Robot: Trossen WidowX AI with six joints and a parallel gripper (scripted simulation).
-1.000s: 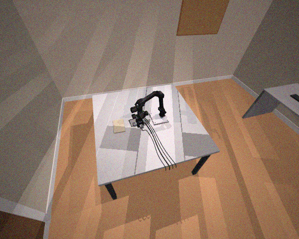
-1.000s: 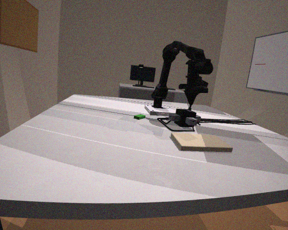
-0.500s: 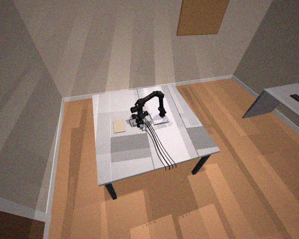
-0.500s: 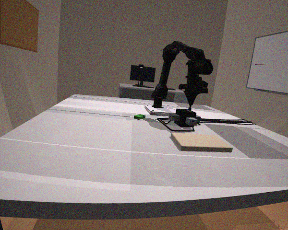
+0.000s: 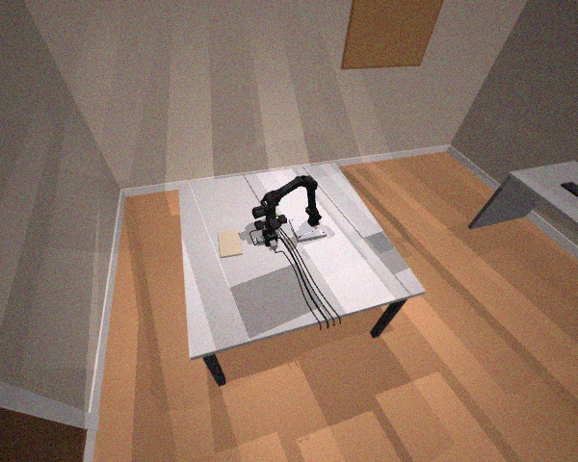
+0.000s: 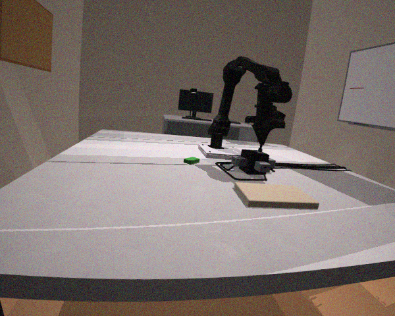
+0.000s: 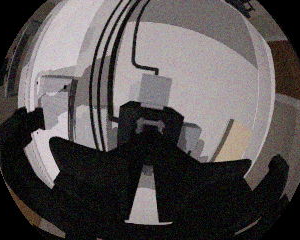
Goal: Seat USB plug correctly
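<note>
The black power cube (image 6: 249,166) (image 7: 127,125) stands on the table with grey plugs in its sides, one of them (image 6: 263,166) (image 7: 155,90) plain in both views. My gripper (image 6: 260,149) (image 7: 150,135) points straight down at the middle of the cube's top and is shut on the USB plug. The plug is mostly hidden by the dark fingertips, so its depth in the top socket and which way round it is cannot be told. A small grey bracket-like shape (image 7: 150,121) shows on the cube's top just beyond the fingertips.
A pale wooden board (image 5: 229,243) (image 6: 276,195) (image 7: 238,140) lies near the cube. A small green block (image 6: 191,160) lies on the table (image 6: 122,193). Black cables (image 5: 306,283) (image 6: 310,166) run from the cube to the table edge. The arm's base plate (image 5: 313,236) is close by.
</note>
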